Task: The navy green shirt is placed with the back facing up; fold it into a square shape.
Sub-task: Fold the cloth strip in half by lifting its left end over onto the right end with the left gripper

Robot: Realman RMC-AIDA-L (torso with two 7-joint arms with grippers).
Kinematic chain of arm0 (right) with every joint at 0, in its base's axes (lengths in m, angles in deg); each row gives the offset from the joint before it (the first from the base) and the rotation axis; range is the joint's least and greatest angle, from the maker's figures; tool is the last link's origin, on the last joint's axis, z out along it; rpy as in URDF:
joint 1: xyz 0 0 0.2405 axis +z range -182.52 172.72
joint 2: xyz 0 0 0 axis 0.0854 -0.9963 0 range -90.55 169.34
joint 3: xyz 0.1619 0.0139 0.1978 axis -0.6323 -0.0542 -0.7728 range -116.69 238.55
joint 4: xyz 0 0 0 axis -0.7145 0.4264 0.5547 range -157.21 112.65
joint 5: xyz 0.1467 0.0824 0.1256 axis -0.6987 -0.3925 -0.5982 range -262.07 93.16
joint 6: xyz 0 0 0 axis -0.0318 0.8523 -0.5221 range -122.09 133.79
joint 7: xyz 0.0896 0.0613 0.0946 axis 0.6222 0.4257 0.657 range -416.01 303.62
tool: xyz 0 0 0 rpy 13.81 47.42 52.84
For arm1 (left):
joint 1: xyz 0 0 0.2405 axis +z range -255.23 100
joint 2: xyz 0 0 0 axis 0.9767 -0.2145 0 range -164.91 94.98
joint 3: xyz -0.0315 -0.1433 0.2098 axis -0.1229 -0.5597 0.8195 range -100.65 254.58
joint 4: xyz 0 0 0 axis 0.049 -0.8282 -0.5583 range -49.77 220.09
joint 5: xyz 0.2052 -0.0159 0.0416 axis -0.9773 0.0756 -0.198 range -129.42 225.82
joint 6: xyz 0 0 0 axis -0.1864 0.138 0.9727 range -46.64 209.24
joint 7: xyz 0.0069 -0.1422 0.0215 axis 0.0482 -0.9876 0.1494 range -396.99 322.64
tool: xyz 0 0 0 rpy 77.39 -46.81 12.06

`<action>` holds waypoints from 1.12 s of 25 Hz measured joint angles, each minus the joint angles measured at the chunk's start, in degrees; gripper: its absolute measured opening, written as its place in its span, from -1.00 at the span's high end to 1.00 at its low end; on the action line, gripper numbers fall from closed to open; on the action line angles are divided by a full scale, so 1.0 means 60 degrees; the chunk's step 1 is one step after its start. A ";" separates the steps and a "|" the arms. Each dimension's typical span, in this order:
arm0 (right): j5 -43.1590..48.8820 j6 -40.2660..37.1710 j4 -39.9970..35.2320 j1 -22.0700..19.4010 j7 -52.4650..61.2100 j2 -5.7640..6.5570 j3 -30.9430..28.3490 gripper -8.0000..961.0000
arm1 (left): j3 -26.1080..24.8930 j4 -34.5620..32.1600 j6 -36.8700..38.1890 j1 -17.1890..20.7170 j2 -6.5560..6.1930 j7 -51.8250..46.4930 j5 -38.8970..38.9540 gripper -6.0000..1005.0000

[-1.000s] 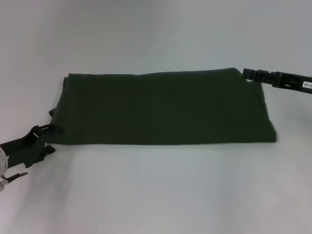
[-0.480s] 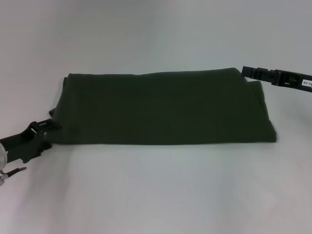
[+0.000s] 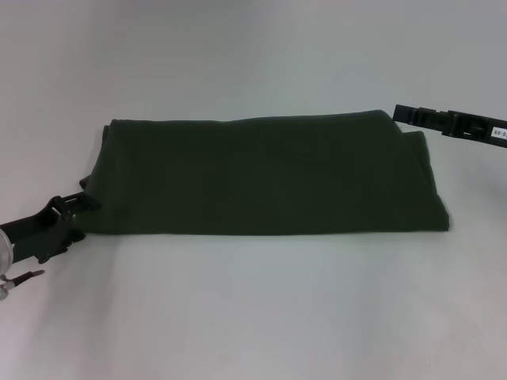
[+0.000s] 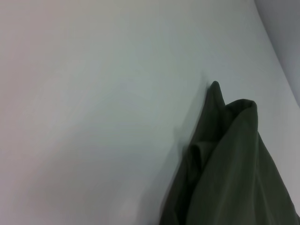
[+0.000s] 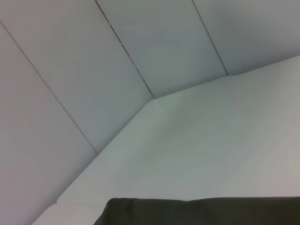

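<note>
The navy green shirt [image 3: 269,174] lies on the white table as a long, flat rectangle, plain side up. My left gripper [image 3: 81,203] is at the shirt's near left corner, its tip touching the cloth edge. My right gripper [image 3: 401,113] hovers at the shirt's far right corner, just at the edge of the fabric. The left wrist view shows bunched layers of the shirt [image 4: 234,173] close by. In the right wrist view only a strip of the shirt [image 5: 201,212] shows, below bare table.
The white table [image 3: 253,317] stretches out on every side of the shirt. Pale wall panels [image 5: 93,70] rise behind the table's far edge.
My left gripper has shifted only slightly at the shirt's left corner. The right gripper has stayed in place. The shirt has not moved.
</note>
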 joint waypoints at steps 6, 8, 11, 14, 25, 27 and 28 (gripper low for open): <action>-0.0004 0.0009 0.0000 -0.0002 0.0000 -0.0007 -0.0023 -0.55 | 0.0015 0.0012 0.0017 -0.0001 0.0009 0.0007 0.0019 -0.36; -0.0004 0.0012 0.0000 -0.0002 0.0000 -0.0009 -0.0055 -0.55 | 0.0027 0.0031 0.0022 -0.0018 0.0016 0.0013 0.0042 -0.36; -0.0004 0.0015 0.0000 0.0002 -0.0007 -0.0009 -0.0068 -0.55 | 0.0041 0.0043 -0.0010 -0.0055 0.0019 0.0037 0.0048 -0.36; -0.0004 0.0036 0.0008 0.0007 -0.0028 -0.0009 -0.0076 -0.55 | 0.0033 0.0046 -0.0056 -0.0095 0.0019 0.0108 0.0074 -0.36; -0.0003 0.0102 0.0072 -0.0017 -0.0067 -0.0009 -0.0132 -0.55 | 0.0017 0.0065 -0.0252 -0.0232 -0.0003 0.0470 0.0196 -0.35; -0.0003 0.0128 0.0074 -0.0022 -0.0068 -0.0009 -0.0132 -0.55 | 0.0025 0.0083 -0.0307 -0.0234 0.0016 0.0516 0.0196 -0.35; -0.0003 0.0135 0.0074 -0.0025 -0.0069 -0.0009 -0.0132 -0.55 | 0.0026 0.0087 -0.0327 -0.0231 0.0030 0.0520 0.0196 -0.35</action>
